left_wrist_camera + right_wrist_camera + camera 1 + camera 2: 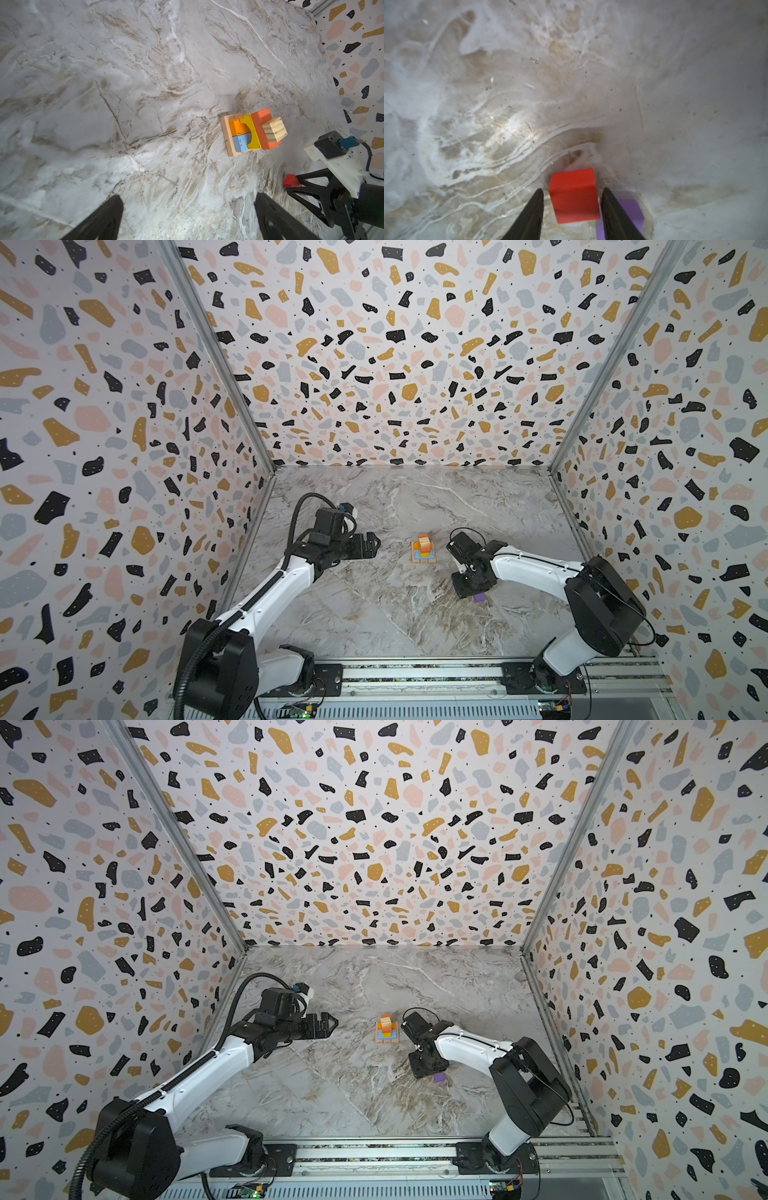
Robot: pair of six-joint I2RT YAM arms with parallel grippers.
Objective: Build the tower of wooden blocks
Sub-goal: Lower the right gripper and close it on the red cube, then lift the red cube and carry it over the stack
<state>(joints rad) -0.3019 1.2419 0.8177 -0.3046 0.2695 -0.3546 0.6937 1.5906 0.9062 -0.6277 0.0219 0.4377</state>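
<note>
The tower stands mid-table: a tan base layer, then blue, orange and yellow blocks, an orange-red block and a tan cube on top. My right gripper points down at the table to the tower's right and nearer the front. Its fingers straddle a red cube resting on the marble, and a gap shows on one side. A purple cube lies just outside one finger. My left gripper hovers wide open and empty left of the tower.
The marble table is walled by terrazzo-patterned panels at the left, back and right. The arm bases sit on a metal rail along the front edge. In both top views my right gripper hides the red cube.
</note>
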